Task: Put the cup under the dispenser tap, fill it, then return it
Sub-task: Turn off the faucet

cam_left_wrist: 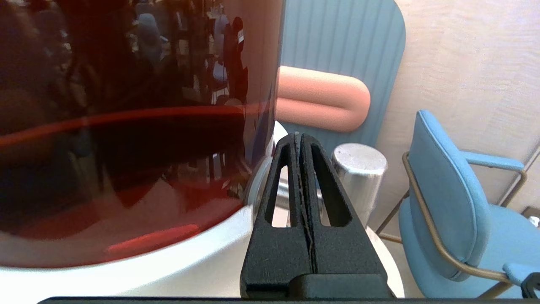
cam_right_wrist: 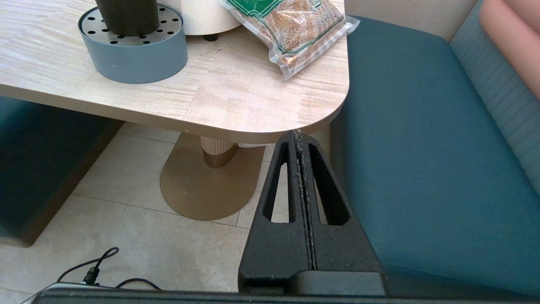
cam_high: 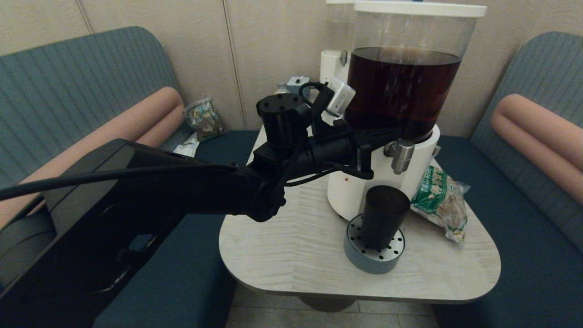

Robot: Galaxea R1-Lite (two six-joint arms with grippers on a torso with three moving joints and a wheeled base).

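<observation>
Standing on the drip tray (cam_high: 374, 255) beneath the dispenser tap (cam_high: 401, 156), the cup (cam_high: 384, 217) is free; left gripper (cam_left_wrist: 300, 141) jaws clenched beside the tap.

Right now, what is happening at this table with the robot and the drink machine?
The black cup stands on the round perforated drip tray, directly below the silvery dispenser tap of the big dispenser of dark brown liquid. The left claw, shut and holding nothing, is raised beside the tap. The right claw, also shut, hangs idle off the table's edge. A snack bag lies beside the dispenser.
</observation>
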